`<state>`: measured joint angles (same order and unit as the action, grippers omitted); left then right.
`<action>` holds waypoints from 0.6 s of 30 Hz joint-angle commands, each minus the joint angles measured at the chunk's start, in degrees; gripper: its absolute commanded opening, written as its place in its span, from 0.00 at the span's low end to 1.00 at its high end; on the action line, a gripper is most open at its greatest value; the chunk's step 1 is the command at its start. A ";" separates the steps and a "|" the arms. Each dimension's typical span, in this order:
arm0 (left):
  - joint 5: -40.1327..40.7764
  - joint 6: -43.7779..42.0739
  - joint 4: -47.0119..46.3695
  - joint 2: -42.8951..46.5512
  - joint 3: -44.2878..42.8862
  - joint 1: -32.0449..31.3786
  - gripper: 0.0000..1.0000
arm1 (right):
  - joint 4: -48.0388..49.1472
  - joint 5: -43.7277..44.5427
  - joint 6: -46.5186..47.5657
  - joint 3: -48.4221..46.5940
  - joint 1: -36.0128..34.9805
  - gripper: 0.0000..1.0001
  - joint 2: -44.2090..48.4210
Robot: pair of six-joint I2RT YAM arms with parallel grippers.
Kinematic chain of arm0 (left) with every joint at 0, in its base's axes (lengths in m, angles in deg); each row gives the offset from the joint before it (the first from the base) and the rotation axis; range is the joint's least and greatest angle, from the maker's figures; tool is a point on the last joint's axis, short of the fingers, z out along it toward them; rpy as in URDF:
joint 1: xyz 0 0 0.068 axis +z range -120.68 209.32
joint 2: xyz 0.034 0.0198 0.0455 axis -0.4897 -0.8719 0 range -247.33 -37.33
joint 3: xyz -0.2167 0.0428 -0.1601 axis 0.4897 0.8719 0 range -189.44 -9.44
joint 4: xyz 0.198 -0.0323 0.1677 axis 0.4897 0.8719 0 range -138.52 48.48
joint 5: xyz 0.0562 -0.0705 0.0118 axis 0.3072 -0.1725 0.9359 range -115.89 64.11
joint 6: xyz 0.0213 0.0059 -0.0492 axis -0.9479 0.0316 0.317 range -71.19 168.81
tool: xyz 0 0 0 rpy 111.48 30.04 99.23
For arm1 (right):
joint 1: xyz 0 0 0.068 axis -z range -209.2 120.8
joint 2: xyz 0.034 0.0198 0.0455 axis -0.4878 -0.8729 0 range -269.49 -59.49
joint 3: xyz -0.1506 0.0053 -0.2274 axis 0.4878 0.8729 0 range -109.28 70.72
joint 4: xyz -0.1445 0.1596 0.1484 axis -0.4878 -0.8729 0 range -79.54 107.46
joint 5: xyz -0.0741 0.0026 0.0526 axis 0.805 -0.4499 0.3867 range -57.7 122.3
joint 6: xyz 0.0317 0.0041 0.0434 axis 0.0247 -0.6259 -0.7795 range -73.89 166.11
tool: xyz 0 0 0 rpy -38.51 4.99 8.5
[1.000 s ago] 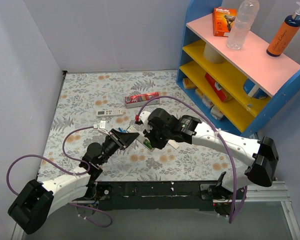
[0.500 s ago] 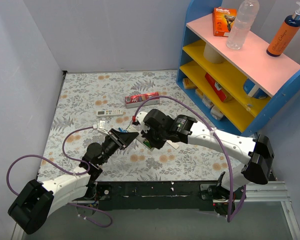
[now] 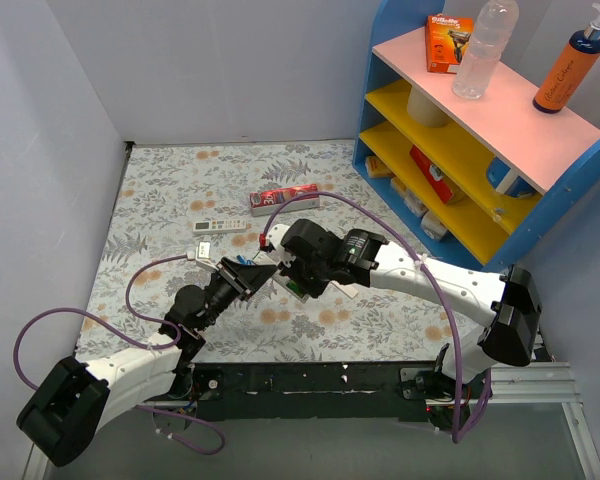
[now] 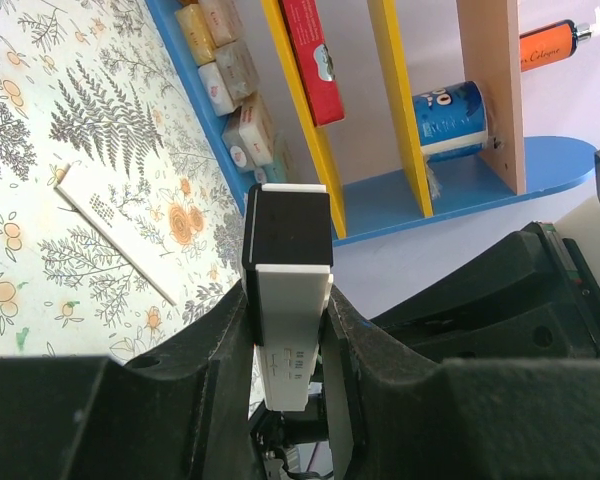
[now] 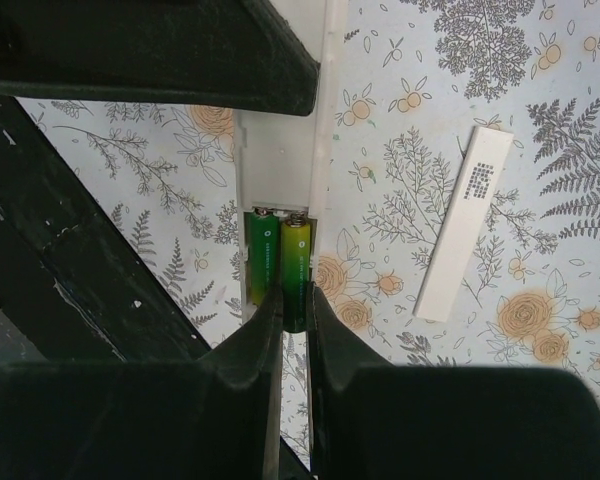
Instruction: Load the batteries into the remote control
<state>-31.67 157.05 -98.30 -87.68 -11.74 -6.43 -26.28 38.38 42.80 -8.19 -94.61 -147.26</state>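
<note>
My left gripper (image 4: 288, 335) is shut on the remote control (image 4: 291, 290), a white bar with a black end, and holds it above the flowered cloth. Seen from above, the remote (image 3: 268, 271) spans the gap between the left gripper (image 3: 252, 276) and the right gripper (image 3: 296, 286). Its open compartment faces the right wrist camera, with two green batteries side by side in it. The left battery (image 5: 261, 250) lies free. My right gripper (image 5: 294, 312) is shut on the lower end of the right battery (image 5: 296, 255).
A long white flat strip (image 5: 465, 225) with a dotted patch lies on the cloth beside the remote. A red carton (image 3: 285, 199) and a small white bar with buttons (image 3: 220, 226) lie further back. The blue shelf unit (image 3: 480, 130) stands at the right, and walls close the left and back.
The right arm's wrist has shifted a little to the left, closer to the left gripper. The left arm and the remote have stayed put.
</note>
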 commanded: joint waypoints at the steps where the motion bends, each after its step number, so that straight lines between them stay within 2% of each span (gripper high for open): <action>1: -2.31 3.55 -4.89 0.69 3.54 -0.20 0.00 | 0.86 0.59 0.85 -3.09 -0.42 0.14 -0.91; 18: -0.55 6.01 -4.36 -0.28 3.89 -0.29 0.00 | -1.25 -0.20 0.68 -4.41 -0.69 0.25 -0.65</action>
<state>-31.62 160.77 -98.30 -88.38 -11.72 -6.43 -28.38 38.36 43.32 -9.92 -94.91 -147.72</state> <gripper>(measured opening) 0.266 0.245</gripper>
